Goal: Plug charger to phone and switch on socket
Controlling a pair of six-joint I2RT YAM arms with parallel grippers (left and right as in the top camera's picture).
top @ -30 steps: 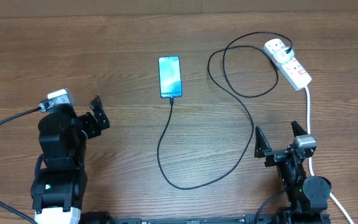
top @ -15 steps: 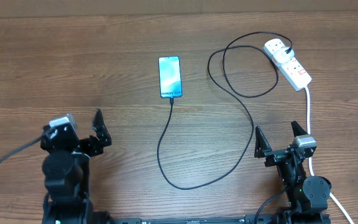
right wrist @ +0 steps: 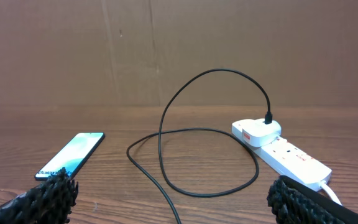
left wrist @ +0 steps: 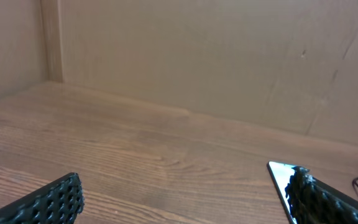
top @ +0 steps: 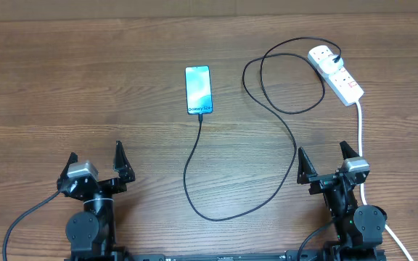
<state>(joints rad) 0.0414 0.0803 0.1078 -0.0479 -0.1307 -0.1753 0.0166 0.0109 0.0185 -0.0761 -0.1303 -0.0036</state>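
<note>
The phone (top: 199,90) lies flat at the table's middle back, its light-blue screen up. It also shows in the right wrist view (right wrist: 71,155) and partly in the left wrist view (left wrist: 281,177). The black charger cable (top: 194,177) meets the phone's near end, loops across the table and ends in a white plug on the socket (top: 337,73) at the back right. The socket also shows in the right wrist view (right wrist: 284,155). My left gripper (top: 95,164) is open and empty at the front left. My right gripper (top: 326,163) is open and empty at the front right.
The socket's thick white cord (top: 360,134) runs down the right side past my right arm. A brown cardboard wall (right wrist: 179,50) stands behind the table. The black cable loops (right wrist: 204,162) lie between the phone and the socket.
My left arm has drawn back toward the front edge and now is at the front left with its gripper open. The right arm, phone, cable and socket have not moved.
</note>
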